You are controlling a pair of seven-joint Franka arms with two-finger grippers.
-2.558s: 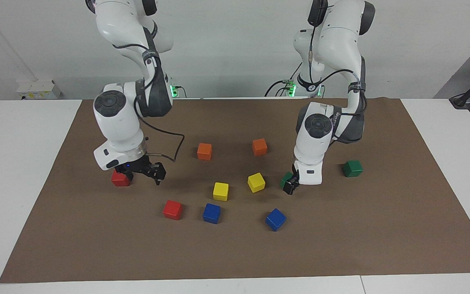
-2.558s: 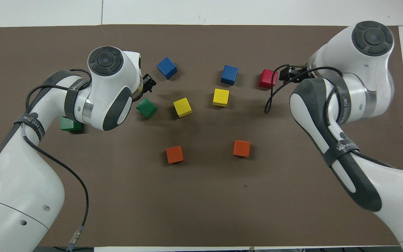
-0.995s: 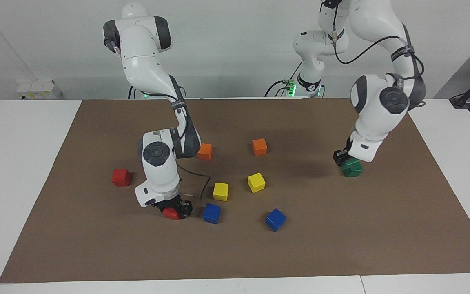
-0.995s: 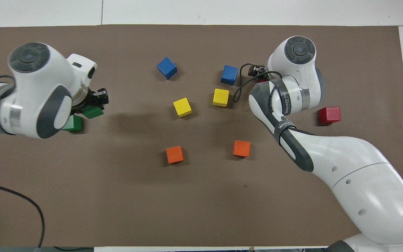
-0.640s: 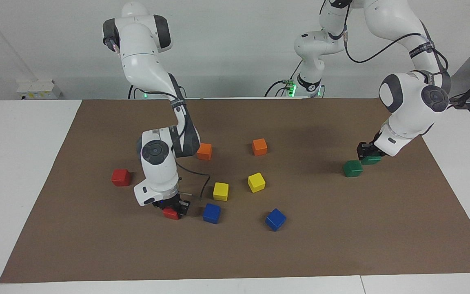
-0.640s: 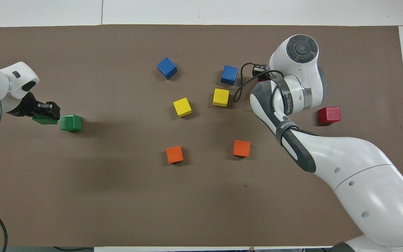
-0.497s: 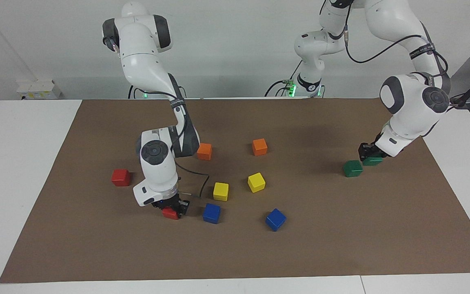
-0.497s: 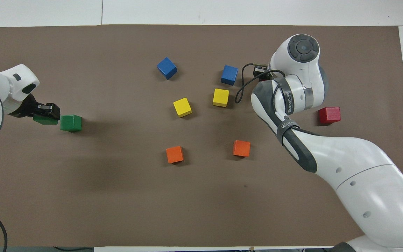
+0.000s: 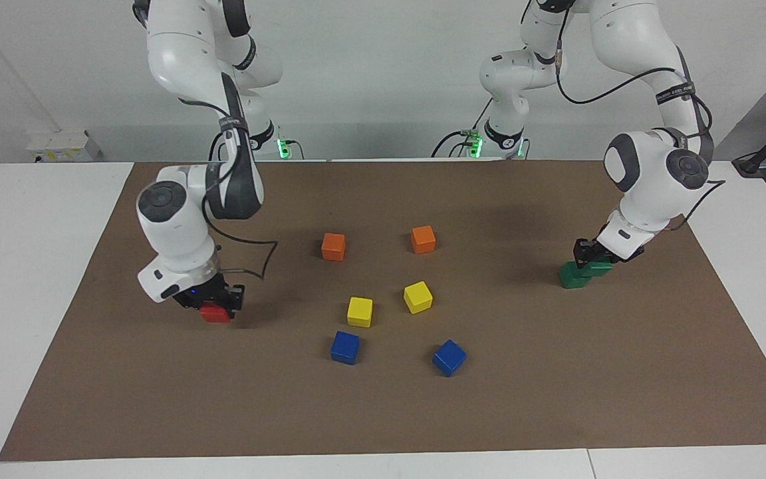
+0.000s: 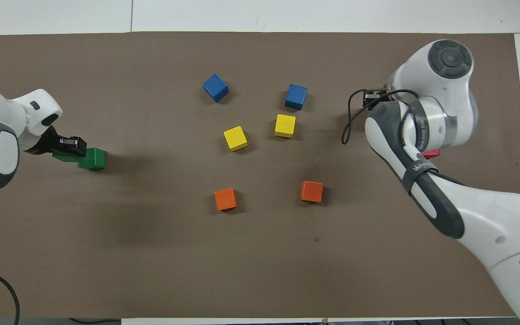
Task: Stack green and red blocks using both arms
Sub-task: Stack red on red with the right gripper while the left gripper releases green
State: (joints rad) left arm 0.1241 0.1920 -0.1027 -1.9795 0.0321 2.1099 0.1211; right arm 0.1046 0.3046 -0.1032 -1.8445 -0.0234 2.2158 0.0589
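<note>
Left tool (image 9: 588,256) grips a green block (image 9: 597,268); right tool (image 9: 213,303), a red block (image 9: 215,313).

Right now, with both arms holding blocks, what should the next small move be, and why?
Probably shift the left gripper toward the table's middle before lowering: its held green block overhangs the lower green block, not squarely on it. The right gripper holds a red block; the other red block is mostly hidden.

Surface finishes of arms, cubes and mat.
Glossy white plastic arm shells (image 9: 177,223); smooth, shiny small red cube (image 9: 215,313) and green cube (image 10: 92,159); matt brown paper-like mat (image 9: 383,412).
</note>
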